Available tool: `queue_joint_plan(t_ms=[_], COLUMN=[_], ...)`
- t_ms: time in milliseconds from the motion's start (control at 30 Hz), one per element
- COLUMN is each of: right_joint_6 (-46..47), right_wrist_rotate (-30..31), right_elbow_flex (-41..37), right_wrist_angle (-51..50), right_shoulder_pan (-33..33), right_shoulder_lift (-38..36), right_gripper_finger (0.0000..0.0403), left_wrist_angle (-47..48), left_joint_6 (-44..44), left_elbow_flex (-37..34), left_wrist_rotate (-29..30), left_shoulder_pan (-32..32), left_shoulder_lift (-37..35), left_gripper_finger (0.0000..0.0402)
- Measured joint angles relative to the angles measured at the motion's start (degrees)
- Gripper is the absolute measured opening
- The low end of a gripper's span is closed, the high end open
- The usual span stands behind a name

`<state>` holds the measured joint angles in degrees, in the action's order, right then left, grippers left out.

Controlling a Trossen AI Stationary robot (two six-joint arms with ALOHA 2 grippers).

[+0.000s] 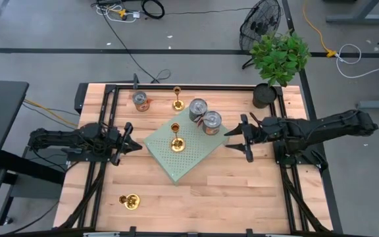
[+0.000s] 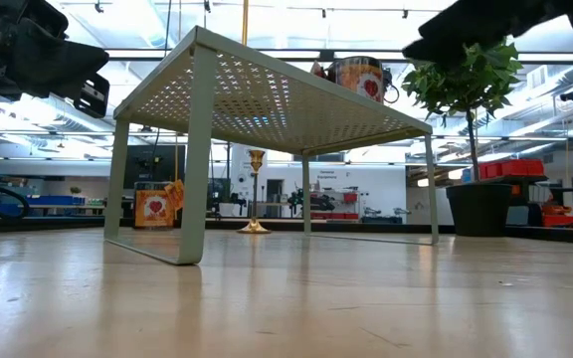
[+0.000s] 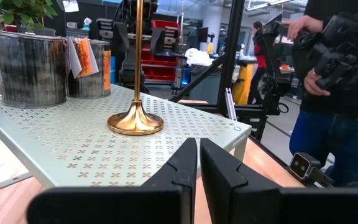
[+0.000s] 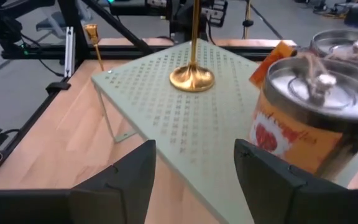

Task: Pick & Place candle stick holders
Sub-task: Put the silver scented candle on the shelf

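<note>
Cataloguing the scene at this moment, item by item.

Item: green perforated shelf, standing on the wooden tabletop at centre, set at an angle to its edges.

Item: first candle stick holder, upright on the shelf, roughly mid-surface; gold, flared base, thin stem.

Item: second candle stick holder, upright on the tabletop beyond the shelf, beside a small can.

Item: third candle stick holder, upright on the tabletop, near the front edge, well apart from the rest.

Item: two tin cans, on the shelf's far corner, touching or nearly so.

Item: potted plant, at the far right corner.

Item: left claw, closed and empty, level with the shelf's left edge, pointing at the holder on it.

Item: right claw, about half open, holding nothing, just off the shelf's right corner, near the cans.

Item: a person stands beyond the tabletop in the left wrist view.

Risk, as judged: the upright holders are tall and narrow, so a finger brushing a stem would likely tip one. The right claw's path to the shelf holder passes close by the cans; a knock could push them off the shelf. The third holder may tip when pinched.
</note>
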<state>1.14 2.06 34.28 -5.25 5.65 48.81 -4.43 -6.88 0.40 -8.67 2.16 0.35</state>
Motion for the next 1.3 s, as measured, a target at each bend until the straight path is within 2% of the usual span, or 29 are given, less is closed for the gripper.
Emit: queue_joint_plan(t_ms=[233, 900, 1300], right_joint_6=[-0.1, -0.1, -0.1], right_wrist_rotate=[0.0, 0.0, 0.0], right_elbow_flex=[-3.6, -13.0, -16.9], right_wrist_angle=[1.8, 7.9, 9.5], right_shoulder_pan=[0.0, -3.0, -3.0], right_shoulder_lift=[-3.5, -11.5, -15.4], right_gripper_finger=[0.0205, 0.0074, 0.0025], left_wrist_angle=[0.0, 0.0, 0.0], left_joint_6=[0.0, 0.0, 0.0], left_elbow_flex=[0.0, 0.0, 0.0], left_wrist_rotate=[0.0, 0.0, 0.0], left_shoulder_pan=[0.0, 0.0, 0.0], left_shoulder_lift=[0.0, 0.0, 0.0], left_gripper_finger=[0.0025, 0.0026, 0.0025])
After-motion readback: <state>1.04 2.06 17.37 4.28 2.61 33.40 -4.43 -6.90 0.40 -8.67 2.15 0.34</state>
